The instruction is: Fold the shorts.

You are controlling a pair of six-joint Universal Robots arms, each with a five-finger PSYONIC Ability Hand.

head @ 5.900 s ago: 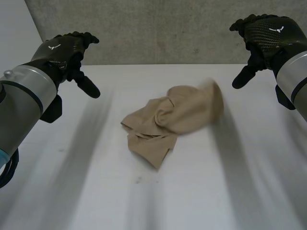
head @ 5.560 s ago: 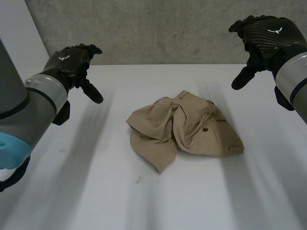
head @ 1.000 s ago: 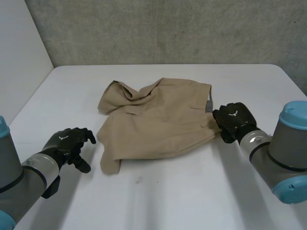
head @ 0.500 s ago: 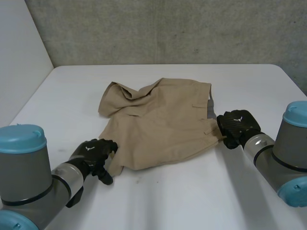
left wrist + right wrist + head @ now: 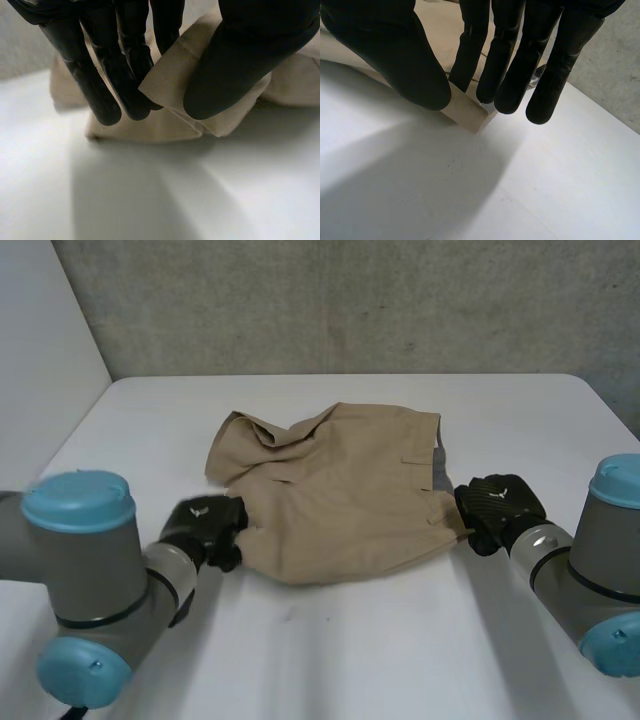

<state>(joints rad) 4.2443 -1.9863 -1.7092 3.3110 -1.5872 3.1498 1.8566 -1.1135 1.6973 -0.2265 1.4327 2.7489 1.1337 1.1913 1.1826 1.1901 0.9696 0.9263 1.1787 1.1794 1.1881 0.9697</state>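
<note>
- Shorts (image 5: 335,490) lie spread near the middle of the tabletop (image 5: 350,650), rumpled at their 11 o'clock corner.
- Left hand (image 5: 205,528) pinches the corner between 8 and 9 o'clock, thumb against fingers; right hand (image 5: 497,508) pinches the 3 o'clock corner likewise.
- Looks like the grasp before a fold; next, I'd judge, both corners must lift together toward 12 o'clock.
- What lies under the rumple is hidden.

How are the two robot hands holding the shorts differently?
The left robot hand pinches a thick fold at the left corner of the shorts; the right robot hand pinches only a thin corner tip on the right side. Both are black and pinch cloth between thumb and fingers.
</note>
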